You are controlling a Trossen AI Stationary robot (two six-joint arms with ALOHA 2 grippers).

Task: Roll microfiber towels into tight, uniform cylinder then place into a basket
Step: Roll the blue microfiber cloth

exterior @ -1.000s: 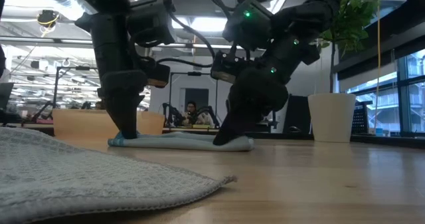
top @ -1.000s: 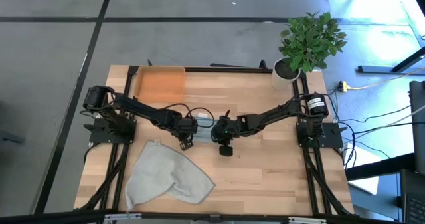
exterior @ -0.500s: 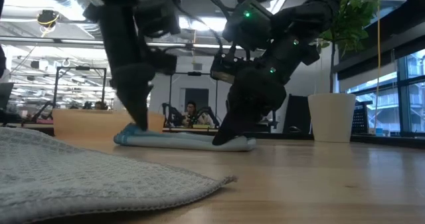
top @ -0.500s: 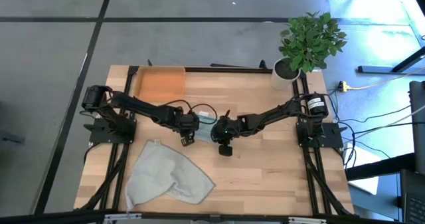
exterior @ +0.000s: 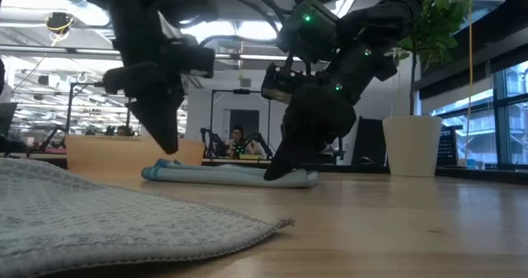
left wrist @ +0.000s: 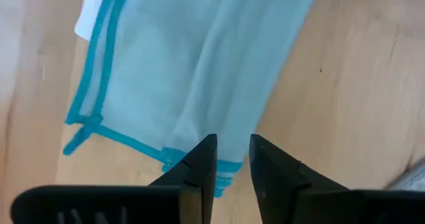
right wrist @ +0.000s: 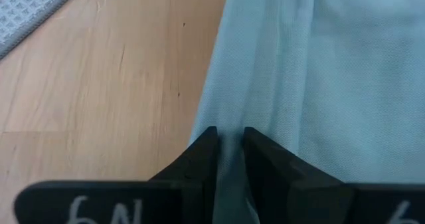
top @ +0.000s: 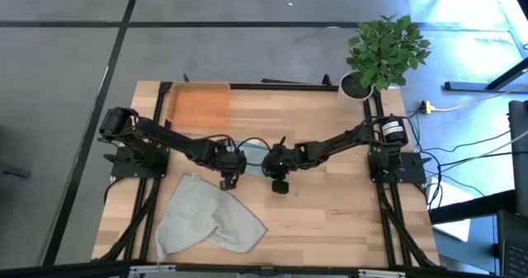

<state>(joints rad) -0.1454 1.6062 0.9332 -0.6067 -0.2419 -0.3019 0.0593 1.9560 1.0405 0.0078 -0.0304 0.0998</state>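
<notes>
- You are working on a wooden table (top: 330,204); a person (exterior: 238,140) is sitting in the room behind.
- Your right gripper (right wrist: 230,143) is pinching the teal towel (left wrist: 199,58); your left gripper (left wrist: 232,151), slightly parted, is hovering empty above its other end.

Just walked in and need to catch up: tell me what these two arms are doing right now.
They are rolling the light teal towel mid-table. The right gripper is clamped on one end, pinning it to the wood. The left gripper hangs just above the other end, fingers slightly apart, holding nothing. The grey-green towel lies loose near the front edge, and the orange basket holds no towel.
</notes>
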